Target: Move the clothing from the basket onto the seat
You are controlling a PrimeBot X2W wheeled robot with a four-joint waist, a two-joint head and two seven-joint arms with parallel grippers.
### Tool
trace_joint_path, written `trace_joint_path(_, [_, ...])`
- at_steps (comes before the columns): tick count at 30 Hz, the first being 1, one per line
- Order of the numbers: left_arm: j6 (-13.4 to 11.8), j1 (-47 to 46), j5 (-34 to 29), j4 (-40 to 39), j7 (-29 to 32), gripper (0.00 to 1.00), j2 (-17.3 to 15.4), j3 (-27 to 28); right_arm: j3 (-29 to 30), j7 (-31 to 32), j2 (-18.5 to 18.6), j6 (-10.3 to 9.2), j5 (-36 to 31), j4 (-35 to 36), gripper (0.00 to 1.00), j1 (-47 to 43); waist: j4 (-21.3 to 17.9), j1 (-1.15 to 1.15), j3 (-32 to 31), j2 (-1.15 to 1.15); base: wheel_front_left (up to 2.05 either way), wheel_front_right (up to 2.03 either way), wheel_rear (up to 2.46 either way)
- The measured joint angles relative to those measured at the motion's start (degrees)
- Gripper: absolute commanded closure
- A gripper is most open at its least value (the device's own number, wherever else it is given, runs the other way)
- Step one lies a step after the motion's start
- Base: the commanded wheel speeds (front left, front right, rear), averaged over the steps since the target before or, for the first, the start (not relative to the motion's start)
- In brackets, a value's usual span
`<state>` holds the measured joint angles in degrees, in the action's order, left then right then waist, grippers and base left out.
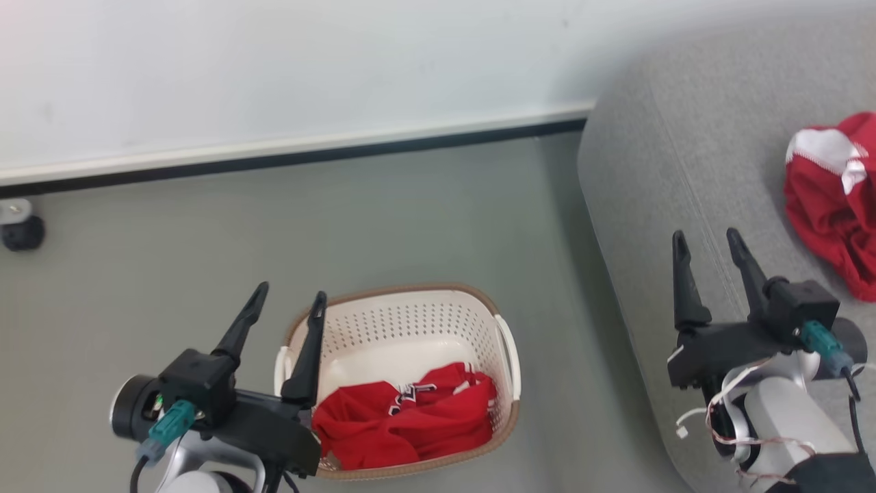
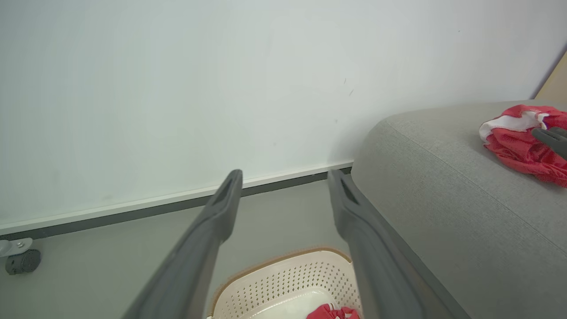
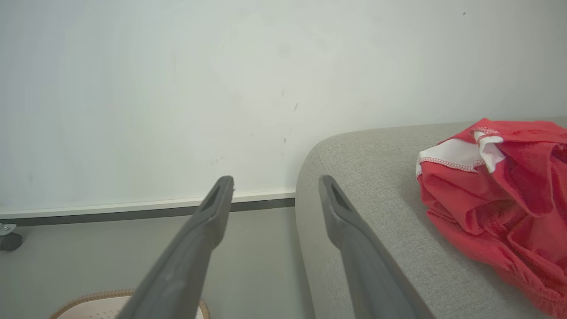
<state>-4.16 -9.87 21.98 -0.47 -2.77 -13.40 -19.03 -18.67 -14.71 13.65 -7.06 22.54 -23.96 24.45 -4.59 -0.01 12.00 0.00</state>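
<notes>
Fingers (image 1: 239, 332) of the left gripper (image 1: 291, 291) stand spread wide with nothing between them. In the head view the inner finger crosses the left rim of the basket (image 1: 410, 322); whether it touches the rim cannot be told. The basket sits on the grey floor (image 1: 410, 205) with its brown-edged rim up. A heap of red clothing (image 1: 404, 418) with white trim lies in its near half, and the far half of the bottom is bare. In the left wrist view the fingers point toward the pale wall (image 2: 177, 88), with the basket's far rim below them.

The right gripper (image 1: 706, 235) is likewise spread and empty, above the near edge of the grey seat (image 1: 657, 137). The seat stands to the right of the basket, with a strip of floor between them. A red garment (image 1: 831, 205) with a white panel lies crumpled on the seat, to the right of that gripper and apart from it. A dark caster wheel (image 1: 20, 233) sits by the baseboard at the far left.
</notes>
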Motion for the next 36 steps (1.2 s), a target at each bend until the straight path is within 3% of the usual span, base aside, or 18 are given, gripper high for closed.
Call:
trace_joint_path(14, [-1.5, 4.4, 1.7, 0.7, -1.7, 0.0, 0.0, 4.6, -0.4, 0.0, -0.3, -0.07, -0.4, 4.8, 0.0, -6.4, 3.3, 0.0, -4.9, 0.0, 0.0, 0.0, 0.0])
trace_joint_path(36, [-2.4, 7.8, 1.7, 0.2, -1.9, 0.0, 0.3, 7.5, 1.2, 2.5, -0.1, -0.08, -1.0, 10.5, 0.0, -10.1, 3.5, 0.01, -6.3, 0.01, 0.0, 0.0, 0.0])
